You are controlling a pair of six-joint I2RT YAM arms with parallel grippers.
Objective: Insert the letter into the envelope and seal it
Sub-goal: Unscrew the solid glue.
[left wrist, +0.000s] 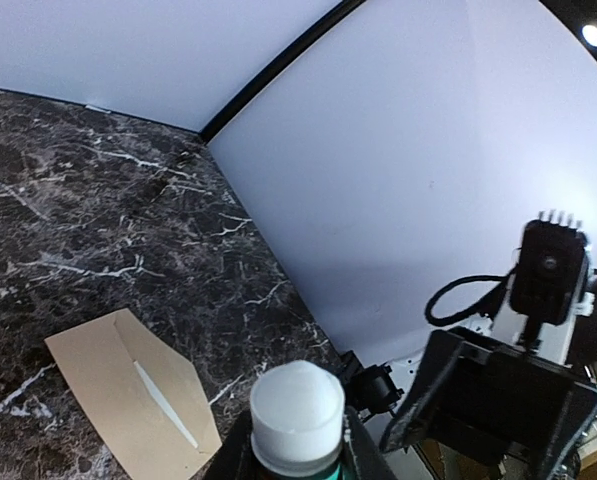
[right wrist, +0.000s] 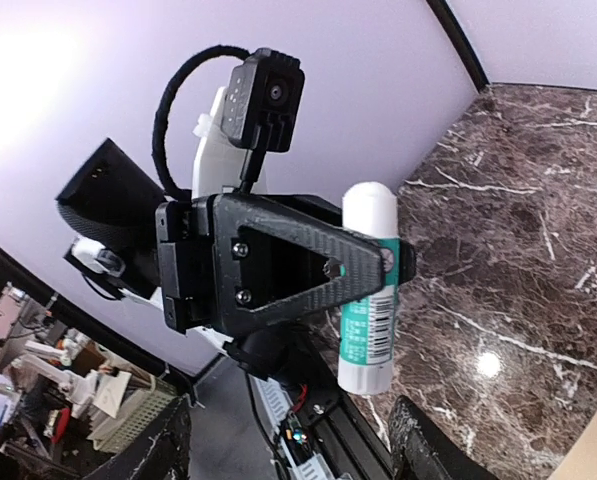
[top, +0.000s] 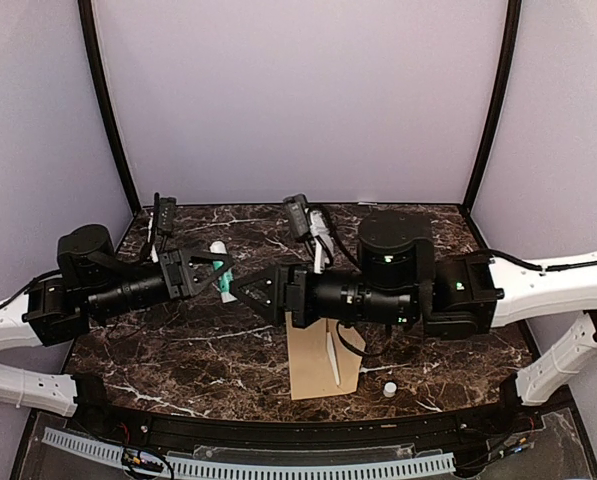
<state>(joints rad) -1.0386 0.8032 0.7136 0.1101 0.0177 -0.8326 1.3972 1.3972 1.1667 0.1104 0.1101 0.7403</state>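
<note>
aloft, left gripper (top: 221,270) pinches glue stick (right wrist: 368,325), teal label's print unreadable; right gripper (right wrist: 296,450) spread.

Glossy dark marble-look table (top: 178,350), matt kraft paper envelope (top: 313,370), smooth, probably plastic glue stick (right wrist: 366,330)

The right arm (top: 363,297) hides the far end of the envelope (top: 308,372). The left wrist view's bottom edge cuts off the glue stick (left wrist: 298,410). A white object (top: 389,388) by the near edge of the surface (top: 178,350) is too small to identify.
</note>
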